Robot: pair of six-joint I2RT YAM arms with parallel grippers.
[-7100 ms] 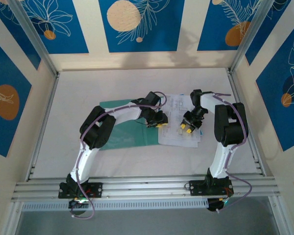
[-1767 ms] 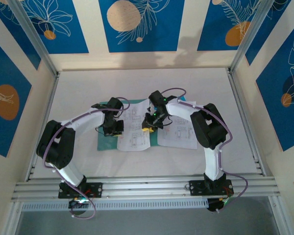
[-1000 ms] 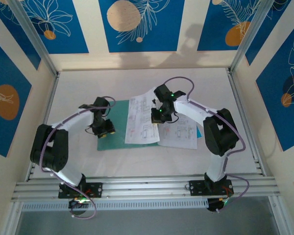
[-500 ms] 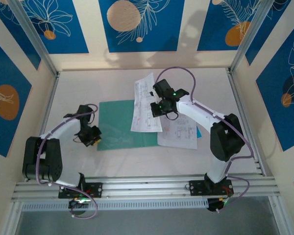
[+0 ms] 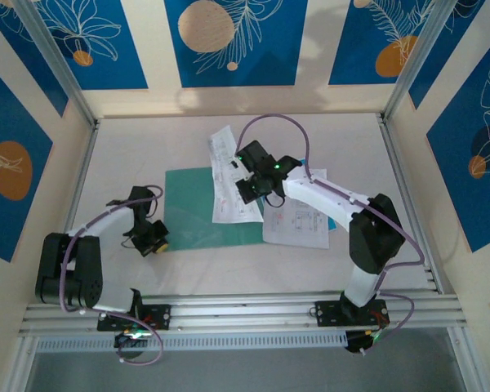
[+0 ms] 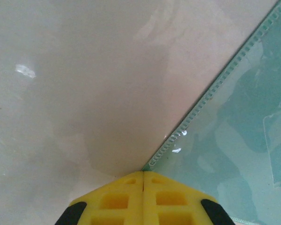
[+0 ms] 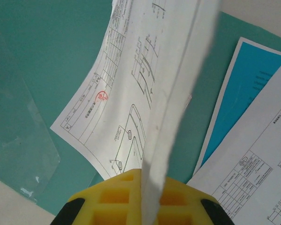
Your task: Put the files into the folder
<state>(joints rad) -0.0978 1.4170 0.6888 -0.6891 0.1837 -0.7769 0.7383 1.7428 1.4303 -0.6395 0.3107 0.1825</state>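
The folder (image 5: 198, 204) lies flat mid-tabletop, with most files (image 5: 298, 222) just to its right. Nothing looks filed yet. One printed sheet (image 5: 227, 175) hangs over its right part, pinched in the right gripper (image 5: 249, 189) jaws. The left gripper (image 5: 153, 242) jaws are pressed together at the folder's near-left corner.

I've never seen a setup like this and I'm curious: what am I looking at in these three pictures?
A robot's left arm and right arm are bolted to a table. One picture looks down from above; the other two come from cameras on each wrist, the yellow blocks being that arm's fingers. On the table lie a teal folder, printed sheets and a blue sheet. The right gripper is shut on one printed sheet, held up over the folder. The left gripper is shut on the folder's near-left corner.
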